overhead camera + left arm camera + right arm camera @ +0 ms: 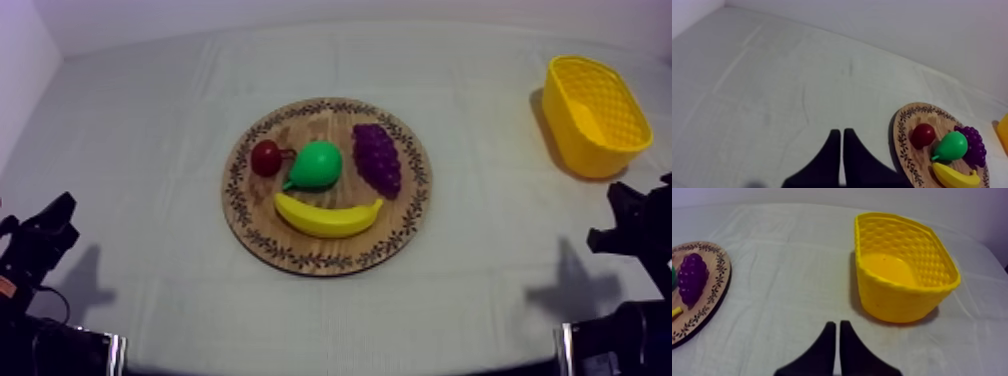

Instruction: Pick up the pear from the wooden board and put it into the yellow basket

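Pear (318,165) dead centre on the wooden board (243,205), and it is the brightest thing out there: glossy green, with a fat round body and a narrow neck. It lies on its side, the neck pointing toward the near left, down at the banana's end. The small red fruit (266,158) sits just beside it on the left and the dark purple grapes (377,158) just beside it on the right. The yellow banana (328,216) curves along the near side of the board below it. Whether the pear's neck touches the banana, I cannot tell.

Over to the far right of the desk (150,120), the yellow basket (590,150) stands upright on the grey-white cloth, well apart from the board, its woven-look walls plain to see.

Now the arms. The left claw (839,132) hangs low over bare cloth, fingers pressed together into a narrow wedge with nothing between them, the board off to its side. The right claw (835,323) is closed and empty in the same way, sitting over cloth at the far right, the basket near ahead of it. Both arms sit low at their own sides of the desk, well apart from the pear.
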